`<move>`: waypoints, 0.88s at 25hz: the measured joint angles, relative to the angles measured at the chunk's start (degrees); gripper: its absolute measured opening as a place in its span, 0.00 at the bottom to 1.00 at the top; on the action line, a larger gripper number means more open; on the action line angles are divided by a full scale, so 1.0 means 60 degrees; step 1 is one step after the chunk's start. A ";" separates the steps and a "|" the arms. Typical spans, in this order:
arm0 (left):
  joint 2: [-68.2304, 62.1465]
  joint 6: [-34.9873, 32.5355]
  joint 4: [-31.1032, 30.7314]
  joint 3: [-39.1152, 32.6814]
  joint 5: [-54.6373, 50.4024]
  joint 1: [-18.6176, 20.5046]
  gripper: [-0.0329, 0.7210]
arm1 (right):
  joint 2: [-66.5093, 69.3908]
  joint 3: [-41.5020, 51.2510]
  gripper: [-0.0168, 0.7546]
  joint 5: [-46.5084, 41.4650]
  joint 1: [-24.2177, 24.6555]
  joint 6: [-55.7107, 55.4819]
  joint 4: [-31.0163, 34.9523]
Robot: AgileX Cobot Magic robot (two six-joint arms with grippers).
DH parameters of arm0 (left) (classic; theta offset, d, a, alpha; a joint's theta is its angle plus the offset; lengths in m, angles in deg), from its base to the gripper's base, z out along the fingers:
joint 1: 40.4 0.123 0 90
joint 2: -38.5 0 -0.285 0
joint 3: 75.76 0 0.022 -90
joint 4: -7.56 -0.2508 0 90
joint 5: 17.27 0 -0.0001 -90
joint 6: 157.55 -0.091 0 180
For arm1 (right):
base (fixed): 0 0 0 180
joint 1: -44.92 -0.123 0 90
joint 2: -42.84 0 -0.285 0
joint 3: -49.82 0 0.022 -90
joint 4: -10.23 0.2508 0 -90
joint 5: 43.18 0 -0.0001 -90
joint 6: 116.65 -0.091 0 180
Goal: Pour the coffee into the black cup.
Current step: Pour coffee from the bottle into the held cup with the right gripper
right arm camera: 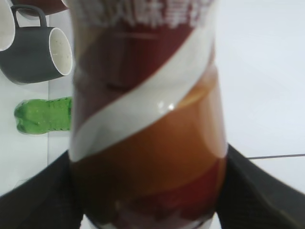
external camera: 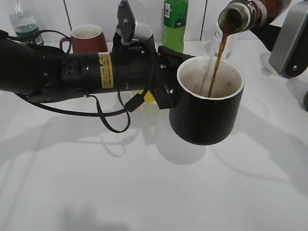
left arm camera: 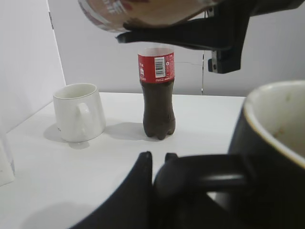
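The black cup point(external camera: 207, 108) hangs above the white table, and its white inside is visible. My left gripper point(external camera: 166, 82) is shut on its handle point(left arm camera: 205, 174); its fingers point(left arm camera: 157, 162) show in the left wrist view beside the cup point(left arm camera: 271, 157). The coffee bottle point(external camera: 250, 14) is tilted mouth-down at the top right. A brown stream point(external camera: 216, 67) runs from it into the cup. My right gripper point(right arm camera: 147, 191) is shut on the bottle point(right arm camera: 147, 119), which fills the right wrist view. The bottle point(left arm camera: 143, 12) and right fingers point(left arm camera: 190, 36) show above the cup.
A maroon mug point(external camera: 86, 38), a green soda bottle point(external camera: 174, 21), a water bottle point(external camera: 24, 21) and a small white bottle point(external camera: 226, 45) stand along the back wall. A cola bottle point(left arm camera: 157, 95) and a white mug point(left arm camera: 78, 112) stand beyond the cup. A dark grey mug point(right arm camera: 33, 55) shows too.
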 joint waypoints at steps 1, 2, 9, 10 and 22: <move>0.0000 0.0000 0.0000 0.0000 0.0000 0.0000 0.10 | 0.0000 0.0000 0.73 0.0000 0.0000 0.0000 0.0000; 0.0000 0.0000 0.0000 0.0000 0.0000 0.0000 0.10 | 0.0000 0.0000 0.73 0.0009 0.0000 0.0000 0.0000; 0.0000 0.0000 -0.0023 0.0000 0.0000 0.0000 0.10 | 0.0000 0.0000 0.73 0.0009 0.0000 0.0010 0.0000; 0.0000 0.0000 -0.0023 0.0000 0.0000 0.0000 0.10 | 0.0000 0.0000 0.73 0.0009 0.0000 0.0022 0.0000; 0.0000 0.0000 -0.0046 0.0000 -0.0005 0.0000 0.10 | 0.0000 0.0000 0.73 0.0009 0.0000 0.0175 0.0000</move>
